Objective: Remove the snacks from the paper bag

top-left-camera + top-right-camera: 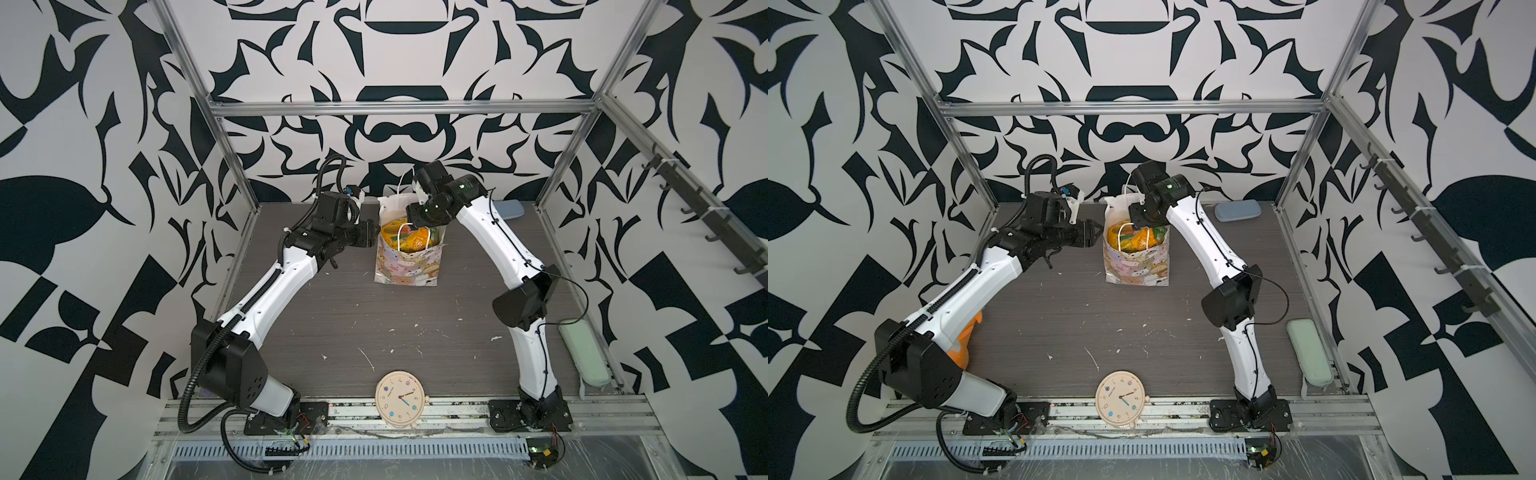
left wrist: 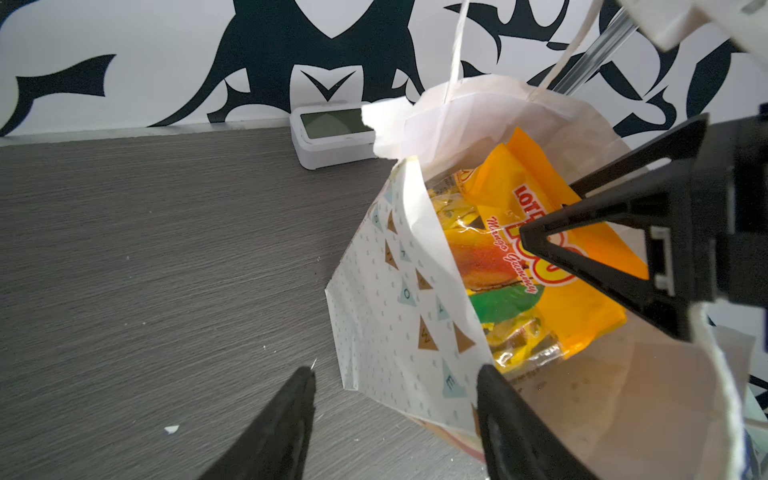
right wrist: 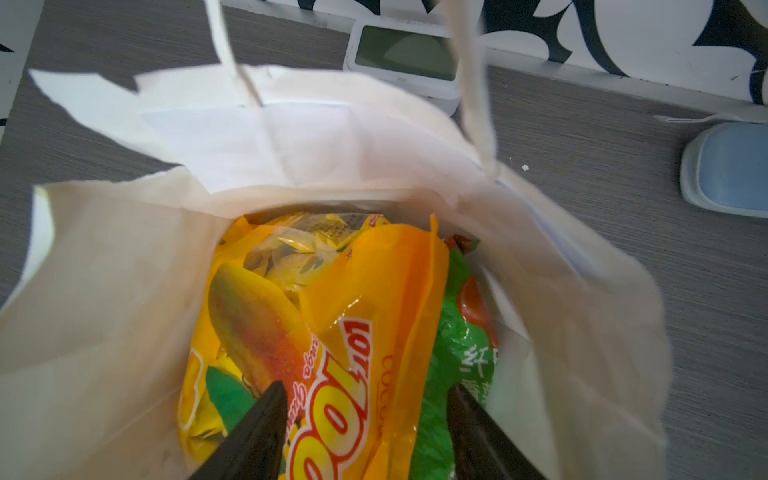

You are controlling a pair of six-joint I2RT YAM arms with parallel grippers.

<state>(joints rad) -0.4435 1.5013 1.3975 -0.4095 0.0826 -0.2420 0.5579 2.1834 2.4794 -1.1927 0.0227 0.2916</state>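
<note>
The paper bag (image 1: pixel 409 266) stands upright toward the far middle of the surface (image 1: pixel 353 332) with its mouth open. Some snacks (image 1: pixel 411 241) are still inside it, and an orange packet already lies out at the left edge. My right tool (image 3: pixel 366 386) hangs in the mouth with its fingers spread, straddling the orange-yellow mango packet (image 3: pixel 374 291) that sits on top. It pinches nothing. My left tool (image 2: pixel 397 372) is spread too, one finger outside the narrow triangle-printed wall and one over the opening, with the paper between them but not clamped.

As I judge it, the step in hand is the next grasp. To do it well I should close the left tool on that wall first — the bag looks light and would likely rise with the packet otherwise. Then I should close the right tool on the mango packet's upper edge alone, clear of the green packet (image 3: pixel 453 365) beside it. I should lift straight up — minding the cord handle (image 3: pixel 478 104) by the mouth.
</note>
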